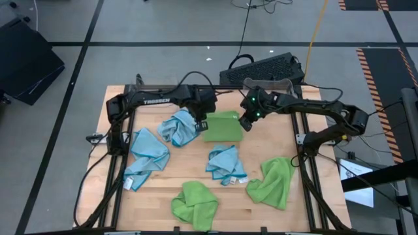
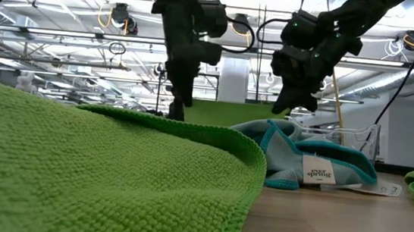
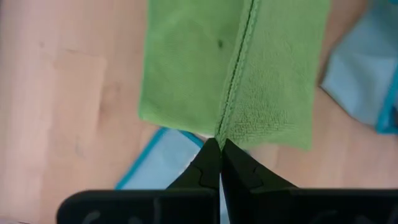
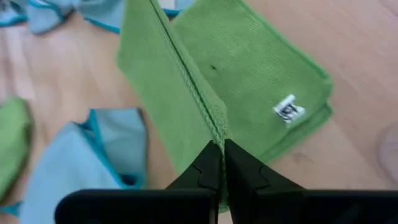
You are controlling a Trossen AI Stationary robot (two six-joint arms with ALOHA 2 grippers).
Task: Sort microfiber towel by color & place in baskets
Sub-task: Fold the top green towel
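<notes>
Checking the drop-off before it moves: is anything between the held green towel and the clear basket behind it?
Nothing visible. Left gripper and right gripper pinch the green towel; the clear basket sits just beyond.

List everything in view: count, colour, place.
green towels: 3; one flat, folded at back centre, held by both hands; one bunched front centre; one bunched front right
blue towels: 3; back centre-left, left, centre
basket: 1 seen, clear, back edge right of centre
case: 1, black, on floor behind table
table: 1, wood
left hand: shut on flat green towel's left edge
right hand: shut on its right edge
</notes>
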